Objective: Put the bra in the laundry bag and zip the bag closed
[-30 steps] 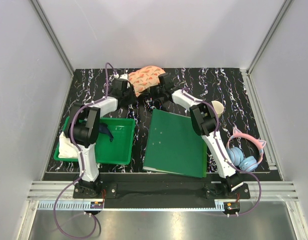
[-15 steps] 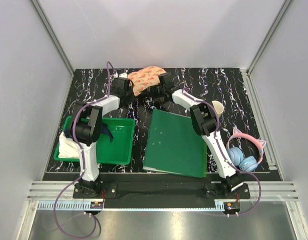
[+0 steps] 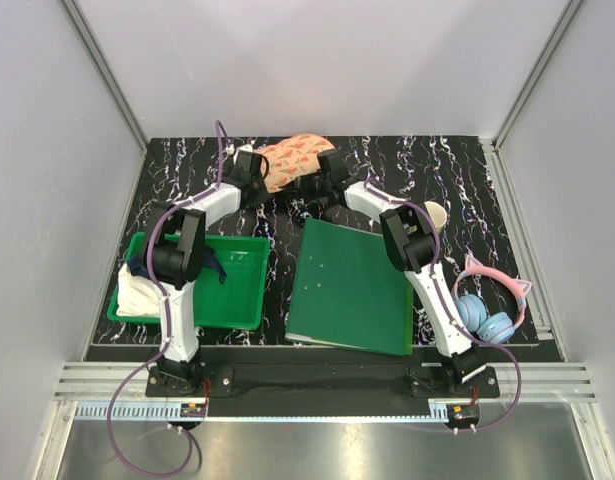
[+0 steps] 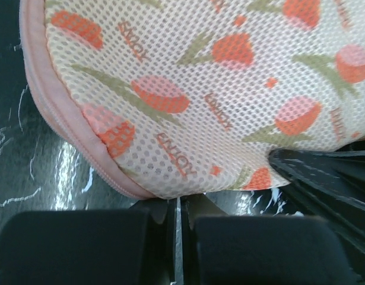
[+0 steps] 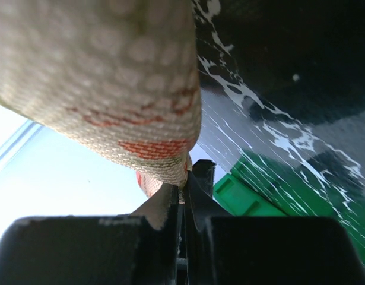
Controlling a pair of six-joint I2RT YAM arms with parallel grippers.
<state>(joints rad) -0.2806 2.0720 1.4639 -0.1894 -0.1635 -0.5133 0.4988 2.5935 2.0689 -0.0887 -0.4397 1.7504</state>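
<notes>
Far middle of the desk (image 3: 467, 190): the laundry bag (image 3: 295, 158) sits domed between both hands, well beyond the green folder (image 3: 352, 285) and the green bin (image 3: 237, 240).
Bra: no sign of it in any view. My guess is it's tucked inside the laundry bag, but the mesh hides that.
Left hand: the left hand (image 4: 177, 205) has its fingers pressed together right at the bag's near-left rim, just under the pink zip band (image 4: 57, 127). I can't tell whether a zip pull or a fold of cloth is caught between them.
Right hand: the right hand (image 5: 183, 189) is pinching a thin lip of the bag's right edge, with cloth draped over the fingers.
Zip: the stretch the left wrist sees looks joined; the rest of the rim is out of sight.
Risk, empty pinch: if the left hand has caught nothing, a pull along the rim moves nothing and the zip is left part-open.
Risk, slipping anchor: the right hand's hold is on a sliver of soft mesh. A hard tug from the left could slide it free and send the whole bag skating over the smooth desk.
Risk, snag: a strap poking out at the rim could jam the slider.
Risk, collision: the hands are close across the bag, so a sweep round the rim could knock one into the other.
</notes>
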